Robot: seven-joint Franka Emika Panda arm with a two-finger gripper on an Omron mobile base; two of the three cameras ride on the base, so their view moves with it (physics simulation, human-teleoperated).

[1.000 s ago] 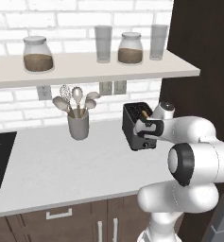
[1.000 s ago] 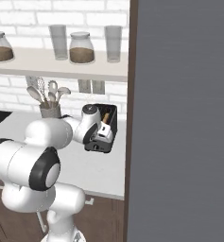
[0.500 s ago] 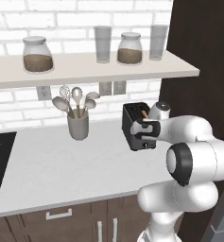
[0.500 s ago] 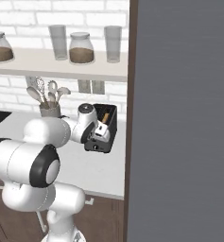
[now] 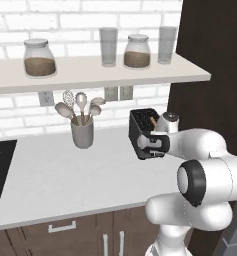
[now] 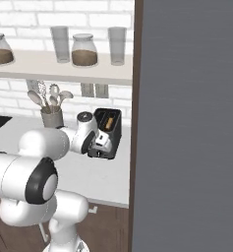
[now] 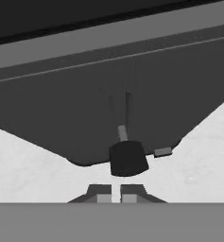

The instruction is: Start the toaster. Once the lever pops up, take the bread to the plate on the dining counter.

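gripper (image 7: 116,194), tips pressed nearly together and empty, sat just near the small boxy dark grey toaster (image 5: 144,131); its stiff black lever knob (image 7: 127,158) looked best pushed from above, not pinched.

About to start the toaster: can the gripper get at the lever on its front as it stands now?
Probably yes. The gripper, jaws nearly shut, sits right in front of the toaster, and the black lever is just beyond its tips with nothing between them.
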